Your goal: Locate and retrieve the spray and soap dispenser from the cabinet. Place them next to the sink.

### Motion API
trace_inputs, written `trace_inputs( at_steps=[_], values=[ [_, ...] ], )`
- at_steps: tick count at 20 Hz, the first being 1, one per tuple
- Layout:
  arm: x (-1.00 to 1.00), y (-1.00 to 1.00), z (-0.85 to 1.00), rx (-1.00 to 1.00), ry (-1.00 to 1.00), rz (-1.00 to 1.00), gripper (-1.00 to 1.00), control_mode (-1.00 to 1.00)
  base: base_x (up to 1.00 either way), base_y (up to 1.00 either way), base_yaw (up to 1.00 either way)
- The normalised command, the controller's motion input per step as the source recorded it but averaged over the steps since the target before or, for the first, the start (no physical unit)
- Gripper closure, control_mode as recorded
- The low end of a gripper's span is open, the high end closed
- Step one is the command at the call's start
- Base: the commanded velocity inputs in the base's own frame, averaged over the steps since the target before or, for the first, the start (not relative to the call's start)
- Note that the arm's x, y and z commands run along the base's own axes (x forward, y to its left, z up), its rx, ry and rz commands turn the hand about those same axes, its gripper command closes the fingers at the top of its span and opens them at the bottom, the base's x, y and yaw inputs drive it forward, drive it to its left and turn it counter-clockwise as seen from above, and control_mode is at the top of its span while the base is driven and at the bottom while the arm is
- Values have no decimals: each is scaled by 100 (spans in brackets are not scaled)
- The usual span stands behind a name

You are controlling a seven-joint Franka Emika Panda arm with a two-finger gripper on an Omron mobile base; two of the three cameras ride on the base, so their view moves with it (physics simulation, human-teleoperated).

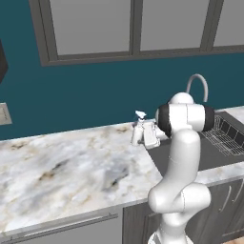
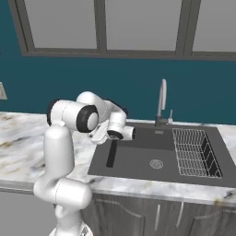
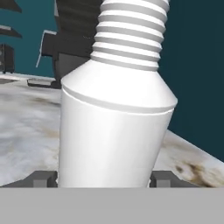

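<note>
Tool (image 3: pixel 103 178) tips half hidden behind spray (image 3: pixel 114 131) body.

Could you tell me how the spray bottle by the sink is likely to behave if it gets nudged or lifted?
The spray looks tall and narrow, standing on the counter, so a high push would probably tip it. Its smooth white body may be slippery between the fingers. It looks like rigid plastic, likely light.
</note>
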Motion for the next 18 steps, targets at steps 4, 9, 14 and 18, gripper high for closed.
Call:
trace_inputs(
  at_steps=[4, 9, 14, 18],
  values=[
    [0, 0, 0, 0, 0, 0, -100, -100, 0, 0, 0],
    [-6, 20, 1, -4, 0, 0, -100, -100, 0, 0, 0],
    [-9, 11, 0, -5, 0, 0, -100, -100, 0, 0, 0],
    [-5, 0, 0, -1, 1, -1, -100, -100, 0, 0, 0]
  ],
)
